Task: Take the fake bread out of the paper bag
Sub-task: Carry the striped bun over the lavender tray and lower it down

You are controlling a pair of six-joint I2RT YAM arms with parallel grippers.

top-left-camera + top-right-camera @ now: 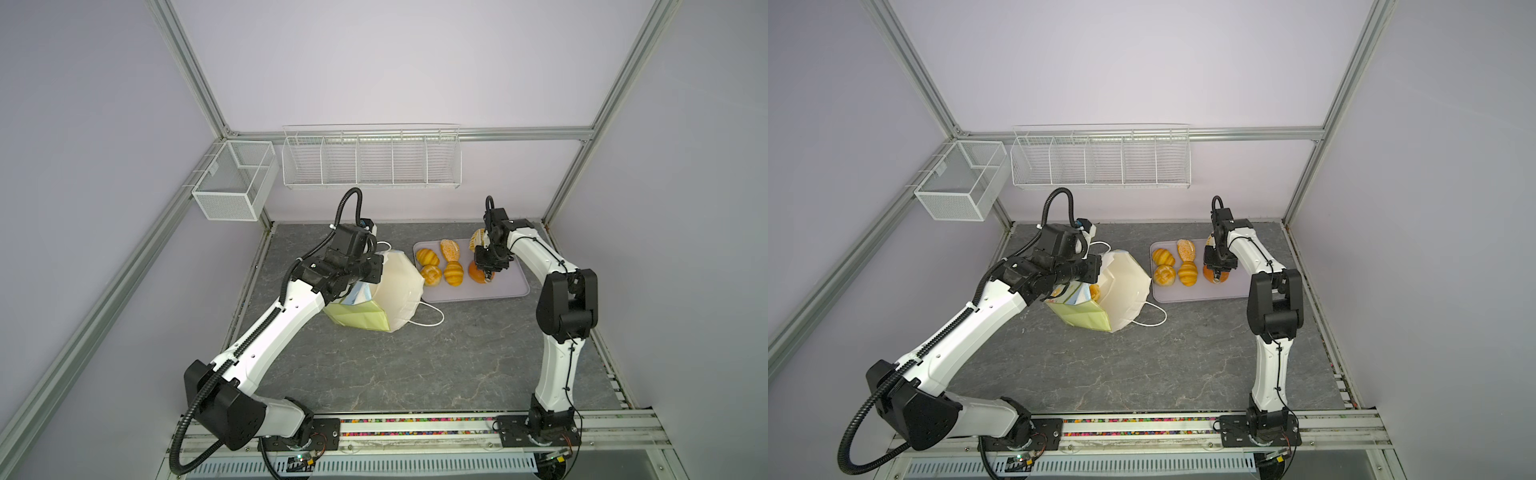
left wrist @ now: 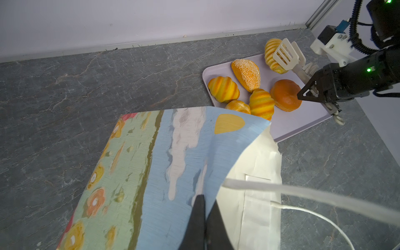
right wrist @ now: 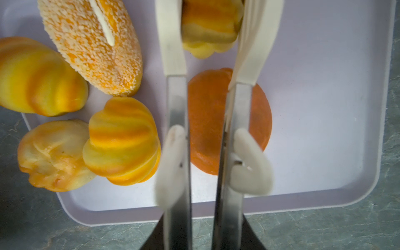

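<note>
The right claw (image 3: pixel 202 240) is seen clamped on the metal arms of the tongs (image 3: pixel 177 104). A striped loaf (image 3: pixel 207 28) is held between the white tong tips, at top centre of the right wrist frame, over the lilac tray (image 3: pixel 324 151). Whether it touches the tray cannot be judged. In the left wrist view its long axis runs roughly up-down in the frame and it is gripped across its width.

Five other breads are laid on the tray. The round bun (image 3: pixel 205 121) sits directly under the tongs. The crumb-topped oval (image 3: pixel 91 47) and three rolls (image 3: pixel 121 140) are at frame left. Bare tray is available at frame right, so a drop there is judged to be the step in hand.

The left claw (image 2: pixel 204 218) is pressed together on the printed edge of the paper bag (image 2: pixel 151 173), at bottom centre of the left wrist frame. In both top views the bag is tipped over on the counter (image 1: pixel 415 365), centre-left, with its white inside turned right toward the tray. An orange patch (image 1: pixel 1095 292) is glimpsed inside the bag in a top view (likely the last bread, not certain).

Key relation: the bag mouth lies left of the right claw, just beside the tray. The left arm is nearer but is occupied holding the bag open, so a leftward reach by the tongs is expected afterwards.
</note>
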